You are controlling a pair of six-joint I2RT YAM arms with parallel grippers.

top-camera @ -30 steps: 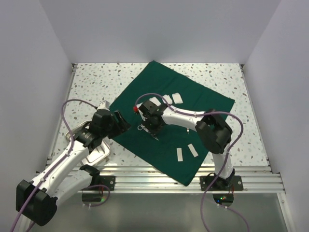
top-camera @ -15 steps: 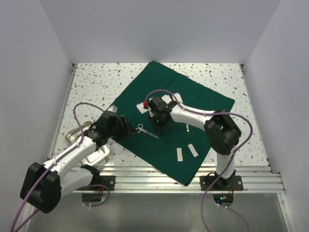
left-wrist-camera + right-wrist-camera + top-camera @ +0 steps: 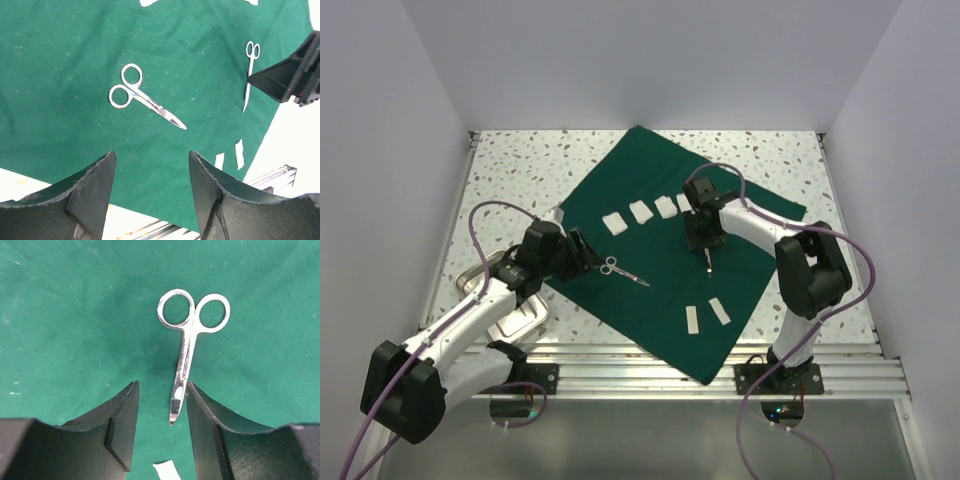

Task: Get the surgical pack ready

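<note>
The dark green drape (image 3: 670,250) of the surgical pack lies spread flat on the table. One pair of steel scissors (image 3: 623,270) lies on its left part, ahead of my open, empty left gripper (image 3: 582,250); the scissors also show in the left wrist view (image 3: 145,100), beyond that gripper (image 3: 152,157). A second pair of scissors (image 3: 708,262) lies mid-drape. My right gripper (image 3: 705,235) is open just above it. In the right wrist view the blade tip (image 3: 175,410) lies between the fingers of the right gripper (image 3: 161,387), close to the right one, not gripped.
Several white pads (image 3: 641,212) lie in a row on the far part of the drape. Two white strips (image 3: 705,316) lie near its front corner. A steel tray (image 3: 520,318) sits off the drape under my left arm. Walls enclose the table.
My right gripper moved right, from the left scissors to over the second pair, uncovering the pads. The left scissors stay on the drape. My left arm shifted slightly at the drape's left edge.
</note>
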